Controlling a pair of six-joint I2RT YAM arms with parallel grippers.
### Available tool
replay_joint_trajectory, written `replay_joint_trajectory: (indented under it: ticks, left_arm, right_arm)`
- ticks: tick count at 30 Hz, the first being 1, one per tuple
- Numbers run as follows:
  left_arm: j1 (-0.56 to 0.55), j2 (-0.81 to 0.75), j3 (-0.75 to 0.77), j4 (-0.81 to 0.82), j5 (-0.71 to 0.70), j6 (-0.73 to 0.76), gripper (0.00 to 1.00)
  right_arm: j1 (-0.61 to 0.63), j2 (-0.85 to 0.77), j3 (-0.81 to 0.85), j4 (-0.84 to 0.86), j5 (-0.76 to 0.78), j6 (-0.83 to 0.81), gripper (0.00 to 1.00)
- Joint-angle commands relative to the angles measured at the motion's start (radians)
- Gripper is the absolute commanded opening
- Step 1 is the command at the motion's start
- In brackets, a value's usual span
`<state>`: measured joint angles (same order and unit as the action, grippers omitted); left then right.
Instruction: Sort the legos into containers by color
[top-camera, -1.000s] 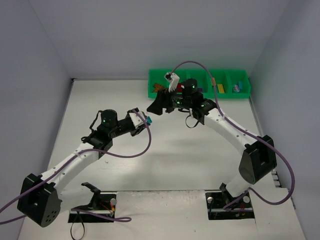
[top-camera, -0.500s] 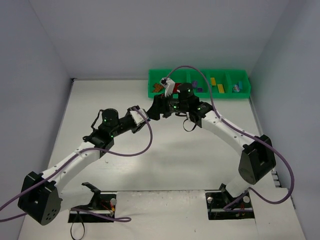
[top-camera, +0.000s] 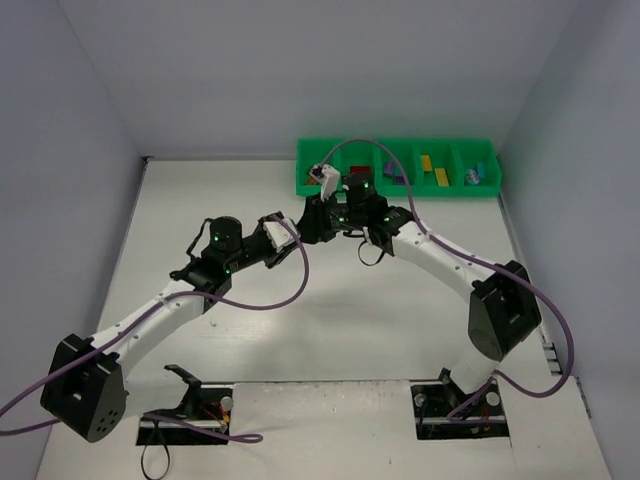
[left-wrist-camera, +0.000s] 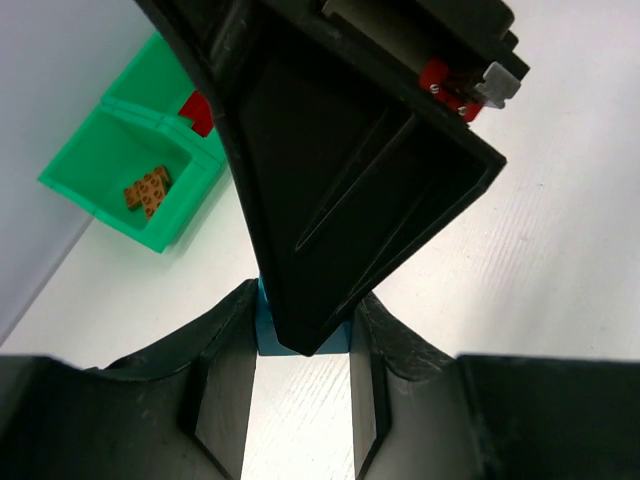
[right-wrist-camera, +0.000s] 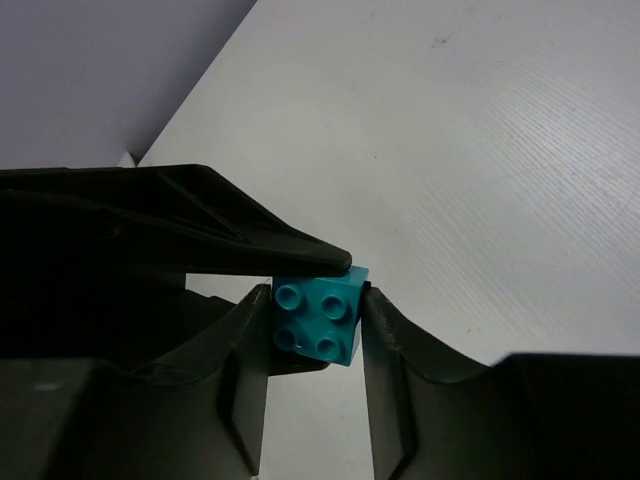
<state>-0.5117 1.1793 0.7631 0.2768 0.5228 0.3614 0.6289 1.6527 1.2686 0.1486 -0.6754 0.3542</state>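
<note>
A light blue brick (right-wrist-camera: 316, 322), square, with its four studs turned toward the right wrist camera, is clamped between the fingers of the right end effector (right-wrist-camera: 316, 335). Its other two sides are pinched by the left end effector (left-wrist-camera: 302, 335). It is held near the far edge of the surface (top-camera: 300, 330), just before the left end of the tray (top-camera: 420, 192).
</note>
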Motion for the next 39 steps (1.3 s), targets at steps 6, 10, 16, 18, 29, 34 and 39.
replay_joint_trajectory:
  ticks: [6, 10, 16, 18, 29, 34, 39]
  left_arm:
    - [-0.008, 0.003, 0.059, 0.122, -0.003, -0.018, 0.21]
    - [-0.010, 0.006, 0.047, 0.140, -0.082, -0.082, 0.90]
    - [-0.008, -0.024, 0.042, 0.101, -0.272, -0.265, 0.92]
    - [-0.008, -0.056, 0.035, 0.061, -0.325, -0.339, 0.92]
    - [-0.005, -0.244, -0.036, -0.316, -0.656, -0.692, 0.92]
    - [-0.004, -0.262, -0.051, -0.396, -0.744, -0.835, 0.92]
    - [-0.002, -0.241, -0.030, -0.444, -0.780, -0.871, 0.92]
  right_arm:
    - [0.003, 0.015, 0.037, 0.005, 0.032, -0.072, 0.00]
    - [-0.047, 0.004, 0.032, -0.015, 0.127, -0.100, 0.00]
    - [-0.213, 0.031, 0.005, 0.003, 0.385, -0.127, 0.00]
    - [-0.316, 0.048, 0.002, 0.022, 0.529, -0.083, 0.00]
    - [-0.689, 0.312, 0.260, 0.127, 0.817, -0.191, 0.00]
    - [-0.755, 0.490, 0.501, 0.129, 0.807, -0.274, 0.00]
    - [-0.794, 0.653, 0.700, 0.129, 0.774, -0.297, 0.06]
